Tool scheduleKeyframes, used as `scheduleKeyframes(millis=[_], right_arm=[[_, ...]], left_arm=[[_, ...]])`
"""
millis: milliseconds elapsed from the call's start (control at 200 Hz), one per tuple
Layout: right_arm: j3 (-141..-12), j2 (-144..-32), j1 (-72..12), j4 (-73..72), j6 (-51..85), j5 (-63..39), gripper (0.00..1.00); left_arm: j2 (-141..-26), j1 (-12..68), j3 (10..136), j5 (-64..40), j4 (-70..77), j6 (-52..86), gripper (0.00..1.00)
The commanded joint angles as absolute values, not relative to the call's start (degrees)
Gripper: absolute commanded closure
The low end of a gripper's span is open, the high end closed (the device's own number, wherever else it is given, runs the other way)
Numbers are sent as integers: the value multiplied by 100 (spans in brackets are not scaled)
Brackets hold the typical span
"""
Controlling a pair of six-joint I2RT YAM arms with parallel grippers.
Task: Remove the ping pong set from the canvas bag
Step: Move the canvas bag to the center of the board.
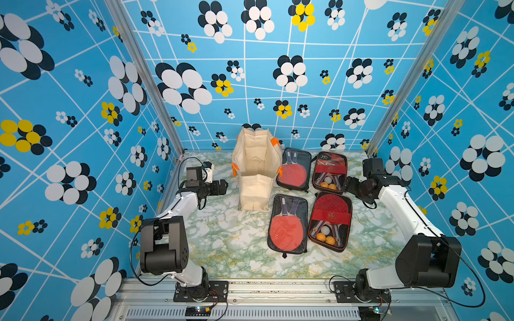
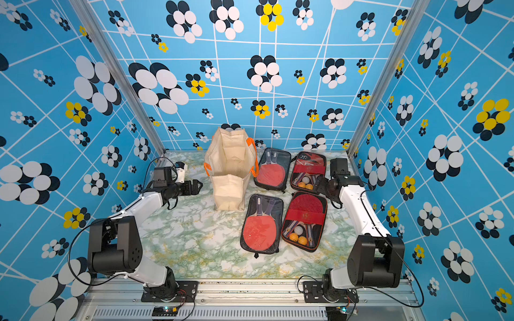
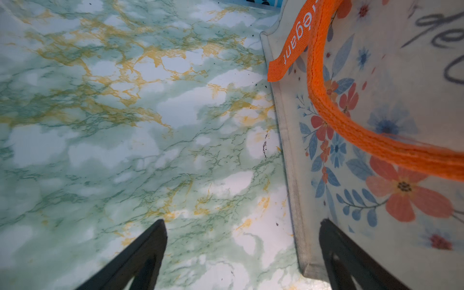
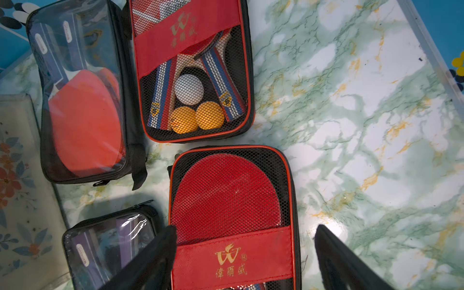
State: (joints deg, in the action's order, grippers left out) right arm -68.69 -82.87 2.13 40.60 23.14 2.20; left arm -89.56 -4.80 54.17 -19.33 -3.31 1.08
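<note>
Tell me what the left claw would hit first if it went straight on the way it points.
Most likely the canvas bag: the open left claw points at its flowered side, near a corner, with nothing in between. Depth is unclear, so it may only graze that corner.

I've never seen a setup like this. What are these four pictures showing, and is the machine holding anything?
It is two robot arms at a table, each ending in a two-fingered gripper. Two pictures look down from overhead; the other two come from cameras on the wrists. On the marble-patterned table stands a canvas bag, open and seemingly empty, with four ping pong cases beside it: two clear-fronted, two mesh with balls. The left gripper is open beside the bag; the right gripper is open by the cases. Neither holds anything.
</note>
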Motion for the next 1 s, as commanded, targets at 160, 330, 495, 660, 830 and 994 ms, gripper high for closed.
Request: scheduleKeyframes(millis=[160, 330, 495, 660, 830, 994], right_arm=[[-6974, -8349, 67, 3626, 2264, 617, 7], [-6981, -8384, 25, 3357, 2180, 860, 3], [-6704, -8304, -24, 2718, 1985, 1093, 1], [-6468, -8388, -43, 2221, 1752, 1231, 1], [-5911, -8386, -68, 1333, 1454, 1266, 1], [-5511, -8402, -79, 740, 1221, 1387, 1]], left_arm=[[-9196, -284, 4849, -1247, 1132, 49, 2], [-9343, -232, 4681, -1186, 1399, 23, 1], [-9211, -241, 4040, -1149, 2289, 53, 0], [-8809, -232, 3197, -1119, 3438, 44, 0], [-8785, -162, 2160, -1141, 5301, -65, 1], [-8938, -122, 1989, -1130, 5786, -98, 1]])
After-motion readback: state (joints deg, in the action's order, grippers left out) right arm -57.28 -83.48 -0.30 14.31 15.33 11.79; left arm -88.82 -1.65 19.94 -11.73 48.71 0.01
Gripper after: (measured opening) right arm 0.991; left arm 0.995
